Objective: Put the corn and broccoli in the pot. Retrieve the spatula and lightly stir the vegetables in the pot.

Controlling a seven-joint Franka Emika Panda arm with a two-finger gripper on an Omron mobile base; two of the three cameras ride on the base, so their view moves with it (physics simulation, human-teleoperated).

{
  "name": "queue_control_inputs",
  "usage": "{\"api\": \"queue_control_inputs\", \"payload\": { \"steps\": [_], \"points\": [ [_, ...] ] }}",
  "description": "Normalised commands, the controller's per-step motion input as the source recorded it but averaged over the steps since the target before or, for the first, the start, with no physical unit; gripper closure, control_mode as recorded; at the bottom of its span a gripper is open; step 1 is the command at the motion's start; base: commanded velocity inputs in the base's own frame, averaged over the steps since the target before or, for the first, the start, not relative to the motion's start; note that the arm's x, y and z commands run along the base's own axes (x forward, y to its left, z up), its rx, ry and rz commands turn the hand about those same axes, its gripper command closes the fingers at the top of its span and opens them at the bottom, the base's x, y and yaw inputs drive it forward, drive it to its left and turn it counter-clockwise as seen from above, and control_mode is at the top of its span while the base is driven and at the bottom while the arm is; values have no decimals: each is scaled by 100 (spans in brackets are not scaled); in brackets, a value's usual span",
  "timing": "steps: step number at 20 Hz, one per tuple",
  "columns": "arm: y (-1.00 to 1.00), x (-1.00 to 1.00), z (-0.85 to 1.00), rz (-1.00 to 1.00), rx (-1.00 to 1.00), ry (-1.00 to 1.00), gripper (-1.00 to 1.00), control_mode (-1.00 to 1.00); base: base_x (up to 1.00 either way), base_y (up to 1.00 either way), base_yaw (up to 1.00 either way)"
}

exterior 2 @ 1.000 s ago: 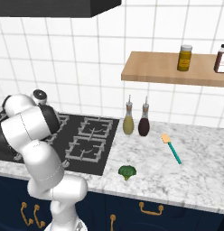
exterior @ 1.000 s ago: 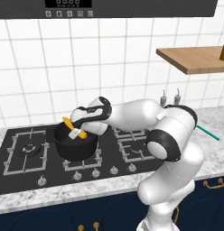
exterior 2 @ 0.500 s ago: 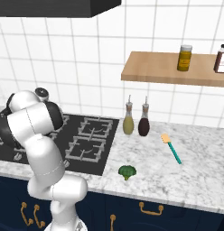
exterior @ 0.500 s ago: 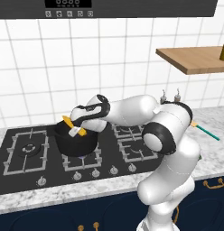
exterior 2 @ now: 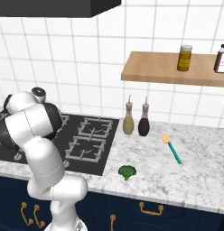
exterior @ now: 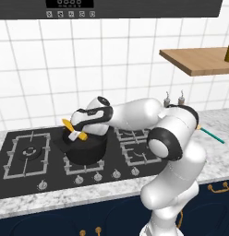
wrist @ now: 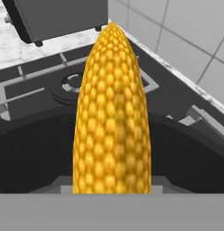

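Observation:
The yellow corn [exterior: 69, 125] is tilted over the black pot [exterior: 86, 150] on the stove's middle burner, and my gripper [exterior: 79, 134] is shut on it just above the pot's rim. In the hand view the corn [wrist: 113, 113] stands lengthwise in front of the camera, with the pot's dark inside [wrist: 28, 153] beneath it; my fingertips are hidden. The green broccoli [exterior 2: 127, 171] lies on the marble counter near its front edge. The spatula [exterior 2: 171, 148], teal handle and yellowish blade, lies on the counter right of the bottles.
Two bottles [exterior 2: 128, 122] [exterior 2: 144, 122] stand by the wall right of the black gas stove [exterior 2: 93, 140]. A wooden shelf [exterior 2: 177, 72] with two jars hangs above the counter. A range hood hangs over the stove.
The arm has leaned a little to the left. The corn stays in the gripper over the pot, barely moved.

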Motion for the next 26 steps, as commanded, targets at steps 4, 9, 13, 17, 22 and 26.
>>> {"api": "queue_control_inputs", "payload": {
  "steps": [4,9,13,17,22,26],
  "points": [
    [0,-19,-9,0,0,0,-100,-100,0,0,0],
    [-3,-21,-6,0,0,0,-100,-100,0,0,0],
    [0,-3,0,0,0,0,-100,-100,0,0,0],
    [2,0,5,0,0,0,-100,-100,0,0,0],
    [-16,-62,62,0,0,0,-100,-100,0,0,0],
    [-57,-79,59,0,0,0,-100,-100,0,0,0]
  ]
}}
